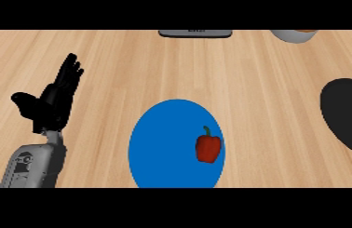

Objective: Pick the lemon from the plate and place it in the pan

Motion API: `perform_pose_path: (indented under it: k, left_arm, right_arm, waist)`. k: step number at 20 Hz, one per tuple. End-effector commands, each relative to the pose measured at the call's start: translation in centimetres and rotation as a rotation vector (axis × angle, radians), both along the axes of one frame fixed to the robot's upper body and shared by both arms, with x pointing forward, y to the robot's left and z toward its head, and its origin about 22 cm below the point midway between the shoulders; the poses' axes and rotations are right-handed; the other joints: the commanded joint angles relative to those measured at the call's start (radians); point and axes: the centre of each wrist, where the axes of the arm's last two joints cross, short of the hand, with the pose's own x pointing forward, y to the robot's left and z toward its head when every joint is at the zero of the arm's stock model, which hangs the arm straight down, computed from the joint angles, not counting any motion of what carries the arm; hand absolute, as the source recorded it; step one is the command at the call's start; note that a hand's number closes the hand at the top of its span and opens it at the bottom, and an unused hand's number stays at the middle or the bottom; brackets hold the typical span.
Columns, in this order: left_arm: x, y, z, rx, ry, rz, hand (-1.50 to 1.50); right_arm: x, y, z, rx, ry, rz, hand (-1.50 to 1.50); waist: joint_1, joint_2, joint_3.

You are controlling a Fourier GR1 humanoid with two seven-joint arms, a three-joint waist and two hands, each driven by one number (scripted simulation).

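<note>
A blue plate lies at the lower middle of the wooden counter. On its right part rests a red bell pepper with a green stem; no lemon shows anywhere. A black pan is cut off by the right edge. My left hand stands open at the left, fingers straight and pointing up, well apart from the plate. My right hand does not show.
A grey flat device sits at the far edge in the middle. A grey bowl is cut off at the far right. Bare wooden counter lies between the plate and the pan.
</note>
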Motion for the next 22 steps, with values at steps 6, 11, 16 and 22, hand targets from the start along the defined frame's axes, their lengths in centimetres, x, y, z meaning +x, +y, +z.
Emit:
perform_pose_path:
  k: [6,11,16,22]
  left_arm:
    - [-0.5,-0.1,0.5,0.017,0.010,0.020,0.00]
    - [-2.2,0.9,-0.3,0.008,0.030,0.061,0.00]
    - [-1.3,2.0,1.2,0.005,0.019,0.084,0.00]
    - [-2.0,0.8,0.2,0.008,0.035,0.081,0.00]
  right_arm:
    - [-2.9,-1.1,-0.9,0.109,-0.327,-0.009,-1.50]
    - [-6.8,-0.4,-3.5,0.176,-0.400,0.124,-1.50]
    - [-12.0,-0.5,-3.5,0.156,-0.415,0.178,-1.50]
    - [-16.8,2.7,-2.5,0.160,-0.423,0.202,-1.50]
  waist:
    - [-0.039,-0.018,-0.006]
    - [-0.058,-0.027,-0.010]
    - [-0.084,-0.031,-0.012]
    - [-0.085,-0.027,-0.013]
